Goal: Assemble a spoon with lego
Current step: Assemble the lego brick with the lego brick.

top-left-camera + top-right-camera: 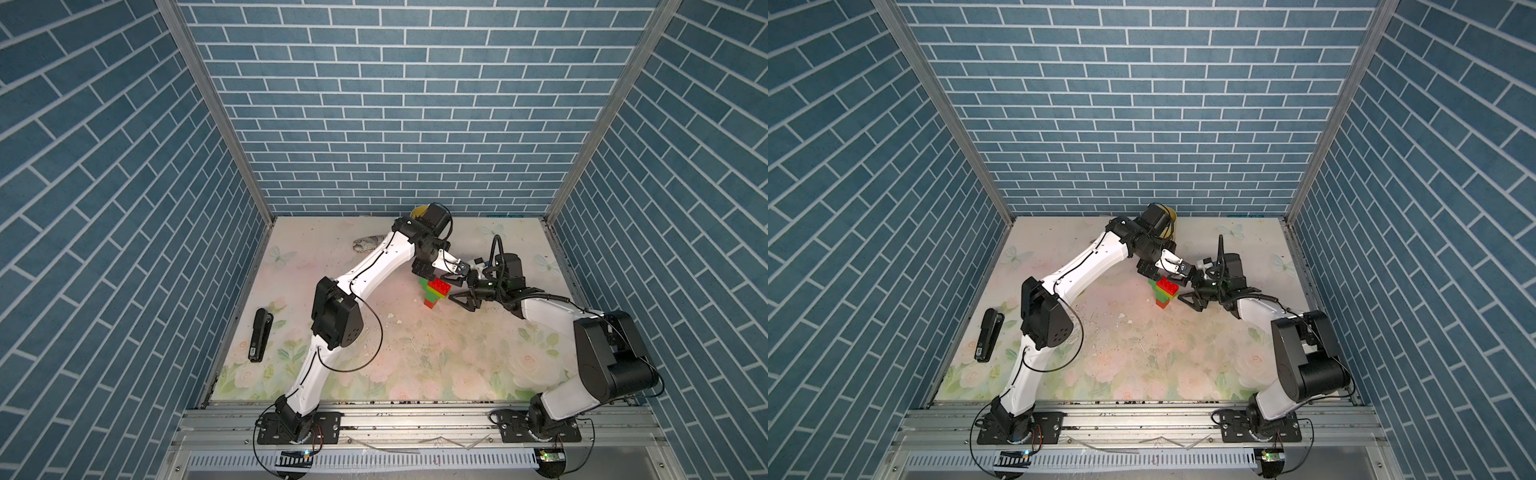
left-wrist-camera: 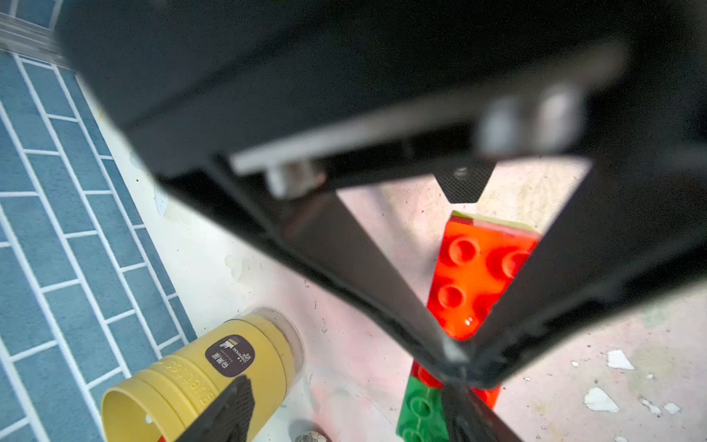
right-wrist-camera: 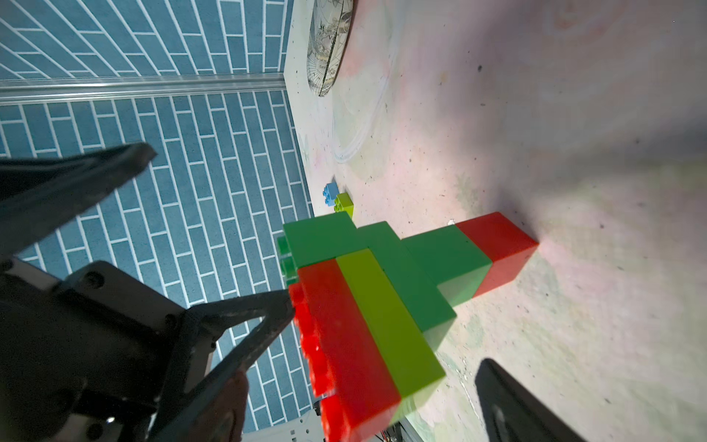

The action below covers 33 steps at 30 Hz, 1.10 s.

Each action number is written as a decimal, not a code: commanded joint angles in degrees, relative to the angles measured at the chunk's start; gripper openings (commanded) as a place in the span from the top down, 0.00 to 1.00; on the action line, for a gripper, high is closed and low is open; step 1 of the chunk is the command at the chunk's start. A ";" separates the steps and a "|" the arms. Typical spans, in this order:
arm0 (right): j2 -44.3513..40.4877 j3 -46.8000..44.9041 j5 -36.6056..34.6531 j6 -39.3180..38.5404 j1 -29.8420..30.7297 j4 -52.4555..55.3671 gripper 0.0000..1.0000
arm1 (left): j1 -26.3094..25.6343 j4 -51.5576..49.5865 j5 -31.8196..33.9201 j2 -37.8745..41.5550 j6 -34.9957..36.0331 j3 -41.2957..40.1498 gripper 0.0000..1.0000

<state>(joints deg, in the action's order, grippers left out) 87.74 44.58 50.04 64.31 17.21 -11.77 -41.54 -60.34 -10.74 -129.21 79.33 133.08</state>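
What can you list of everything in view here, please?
spoon: one, red, green and lime, upright mid-table
bricks: two loose, light blue and lime, by a wall
cup: one, yellow, upright at the back
bar: one, black, table's left
disc: one, grey-patterned, back left
flakes: several, white, scattered on the table
table: one, floral
walls: three, blue brick pattern, around the table
left gripper: one, black, open at the spoon's top
right gripper: one, black, open beside the spoon

No text is legible. A dark label with pale print and raised lettering are carried by the yellow cup, both too blurred to be read.
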 commanded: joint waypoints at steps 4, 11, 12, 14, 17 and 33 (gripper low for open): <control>-6.99 -0.35 -1.30 -3.62 -1.04 6.15 0.07 | 0.21 0.14 -0.11 3.87 -1.14 2.39 0.19; -13.04 6.17 -5.64 -13.48 -1.48 23.97 0.07 | 1.03 2.08 3.37 12.13 -10.69 -3.78 0.20; -14.36 9.55 -9.33 -18.58 -1.39 31.20 0.07 | 1.79 4.46 4.81 14.45 -16.06 -5.92 0.20; -16.24 14.54 -14.49 -24.67 -1.41 39.71 0.06 | 3.77 10.45 10.90 19.24 -31.81 -11.53 0.22; -16.81 21.03 -18.99 -29.14 -1.46 47.22 0.07 | 6.60 11.14 24.46 26.09 -55.63 -19.89 0.23; -10.93 28.46 -15.76 -29.40 -1.00 46.57 0.07 | 27.85 25.35 19.54 43.27 -109.53 -71.80 0.06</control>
<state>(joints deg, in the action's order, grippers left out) 76.71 70.72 33.78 37.19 16.01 33.32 -15.22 -43.22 12.10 -84.40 -20.91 62.83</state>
